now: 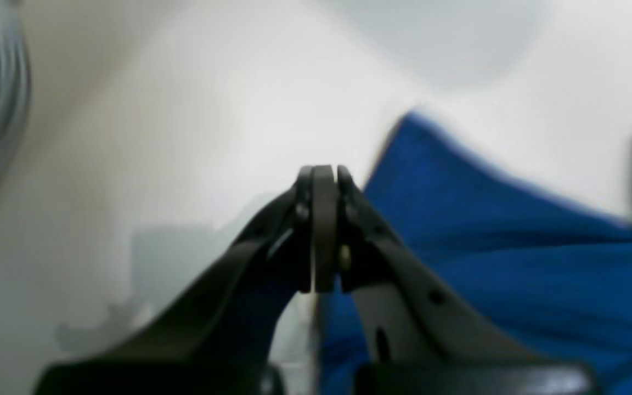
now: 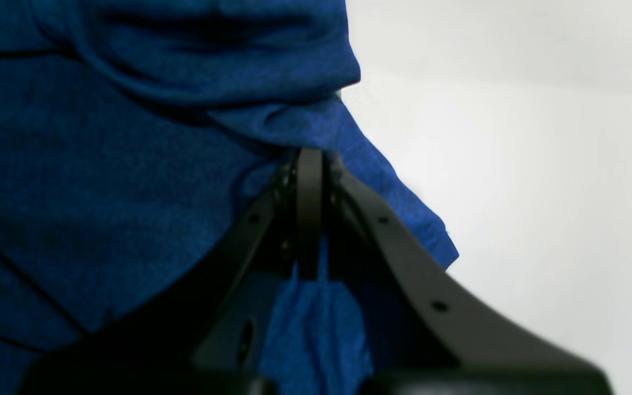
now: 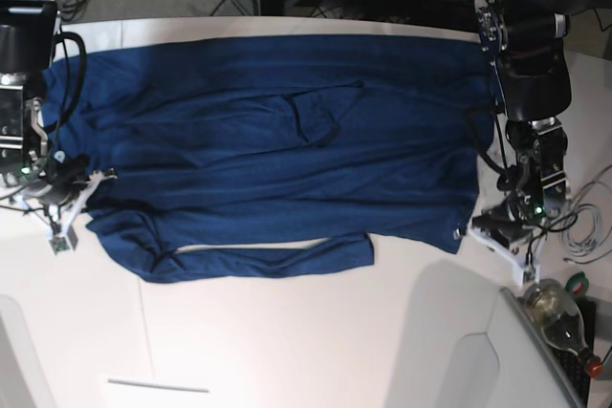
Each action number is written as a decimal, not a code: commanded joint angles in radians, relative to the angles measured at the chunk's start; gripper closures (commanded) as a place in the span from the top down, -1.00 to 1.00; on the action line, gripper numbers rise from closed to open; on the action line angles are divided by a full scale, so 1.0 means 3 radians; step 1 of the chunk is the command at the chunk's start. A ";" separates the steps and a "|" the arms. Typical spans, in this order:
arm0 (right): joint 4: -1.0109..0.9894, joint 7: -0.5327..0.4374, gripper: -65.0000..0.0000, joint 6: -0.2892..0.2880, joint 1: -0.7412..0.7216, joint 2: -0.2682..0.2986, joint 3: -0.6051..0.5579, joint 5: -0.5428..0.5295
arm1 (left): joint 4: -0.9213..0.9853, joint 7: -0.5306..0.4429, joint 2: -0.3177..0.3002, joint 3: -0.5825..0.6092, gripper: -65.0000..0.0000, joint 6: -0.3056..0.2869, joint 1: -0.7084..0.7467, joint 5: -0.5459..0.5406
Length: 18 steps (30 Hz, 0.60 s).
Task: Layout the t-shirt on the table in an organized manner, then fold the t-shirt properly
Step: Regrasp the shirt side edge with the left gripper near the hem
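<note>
With the left hand (image 1: pixel 324 230) pressed together at the t-shirt (image 3: pixel 277 140) edge and the right hand (image 2: pixel 309 219) clamped on cloth, keep the right hand still while the left moves.

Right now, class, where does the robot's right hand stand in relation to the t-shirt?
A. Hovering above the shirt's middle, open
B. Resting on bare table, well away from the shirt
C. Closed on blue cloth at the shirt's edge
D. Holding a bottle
C: in the right wrist view the right hand has its fingers pressed together on a fold of the t-shirt at its edge, beside bare table.
</note>
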<state>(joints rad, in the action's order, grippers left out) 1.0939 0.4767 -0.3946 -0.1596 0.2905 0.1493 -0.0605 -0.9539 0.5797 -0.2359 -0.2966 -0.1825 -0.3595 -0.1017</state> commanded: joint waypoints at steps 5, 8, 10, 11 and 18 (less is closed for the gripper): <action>0.0064 -0.0057 -1.00 -0.0012 -0.0074 0.0057 0.0011 -0.0016 | -0.0091 0.0101 -0.0040 0.0004 -1.00 -0.0003 -0.0093 -0.0001; 0.0059 -0.0057 -1.00 -0.0012 -0.0074 0.0057 0.0011 -0.0016 | -0.0091 0.0101 0.0032 0.0152 -1.00 -0.0008 -0.0093 0.0014; 0.0059 -0.0057 -1.00 -0.0012 -0.0074 0.0057 0.0011 -0.0016 | -0.0045 0.0096 0.0022 0.0459 -1.00 -0.0008 -0.0088 0.0014; 0.0059 -0.0057 -1.00 -0.0012 -0.0074 0.0057 0.0011 -0.0016 | 0.0032 0.0080 0.0022 0.0623 -1.00 -0.0008 -0.0088 0.0014; 0.0059 -0.0057 -1.00 -0.0012 -0.0069 0.0052 0.0016 -0.0016 | 0.0671 0.0065 0.0042 0.0889 -1.00 0.0007 -0.0185 0.0009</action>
<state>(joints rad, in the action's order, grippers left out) 1.0939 0.4770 -0.3950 -0.1585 0.2932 0.1486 -0.0616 -0.7475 0.5903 -0.2142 -0.0261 -0.1852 -0.4061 -0.1055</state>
